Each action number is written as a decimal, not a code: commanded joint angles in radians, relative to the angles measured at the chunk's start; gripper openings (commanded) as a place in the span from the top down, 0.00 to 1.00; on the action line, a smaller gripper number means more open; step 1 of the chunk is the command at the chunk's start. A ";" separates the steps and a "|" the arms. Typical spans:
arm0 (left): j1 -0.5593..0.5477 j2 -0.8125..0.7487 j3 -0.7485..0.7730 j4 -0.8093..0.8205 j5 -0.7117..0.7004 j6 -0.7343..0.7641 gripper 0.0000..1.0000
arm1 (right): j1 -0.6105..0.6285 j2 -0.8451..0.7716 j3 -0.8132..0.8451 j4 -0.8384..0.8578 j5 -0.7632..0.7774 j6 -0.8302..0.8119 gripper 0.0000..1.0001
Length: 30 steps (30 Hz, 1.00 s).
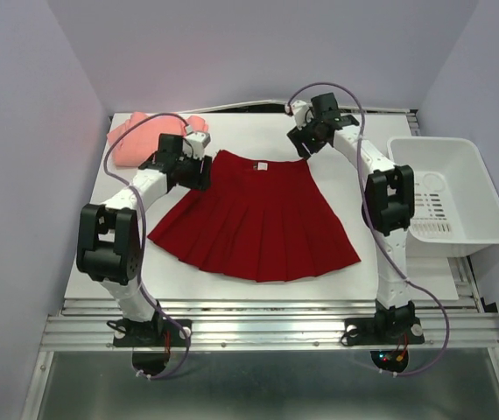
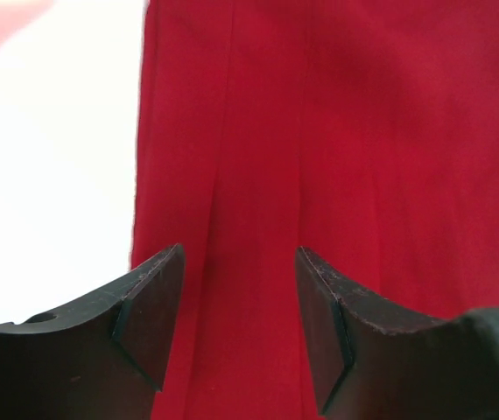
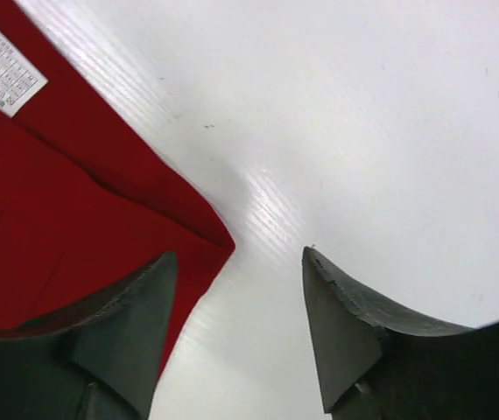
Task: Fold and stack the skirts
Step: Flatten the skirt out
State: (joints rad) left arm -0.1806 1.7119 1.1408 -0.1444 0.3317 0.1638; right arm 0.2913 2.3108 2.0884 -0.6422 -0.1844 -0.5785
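Left gripper, jaws apart, hovers over the red skirt at its 10 o'clock edge; right gripper, also apart, at its 1 o'clock corner.

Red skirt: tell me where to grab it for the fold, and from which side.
Pinch the waistband corners from above, one pincer each: the red skirt lies flat, fanned, its narrow band farthest from the arm bases. The open right pincer hovers at the right corner.

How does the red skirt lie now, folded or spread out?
Spread out. The red skirt lies flat on the table as a full fan, waistband and pleats showing, no part folded over.
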 commanded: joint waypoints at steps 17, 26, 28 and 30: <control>-0.026 0.371 0.582 0.069 0.012 -0.004 0.44 | -0.043 -0.064 -0.200 0.171 -0.012 0.405 0.49; -0.043 0.462 0.605 0.092 -0.057 -0.004 0.43 | -0.052 -0.044 -0.237 0.213 -0.020 0.408 0.80; -0.045 0.479 0.623 0.095 -0.056 -0.003 0.43 | -0.052 -0.045 -0.240 0.213 -0.026 0.404 0.84; -0.049 0.506 0.643 0.095 -0.056 -0.001 0.43 | -0.052 -0.054 -0.249 0.219 -0.039 0.404 0.90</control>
State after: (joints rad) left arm -0.2276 2.1933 1.7260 -0.0792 0.2867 0.1600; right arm 0.2466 2.2765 1.8561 -0.4786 -0.2070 -0.1787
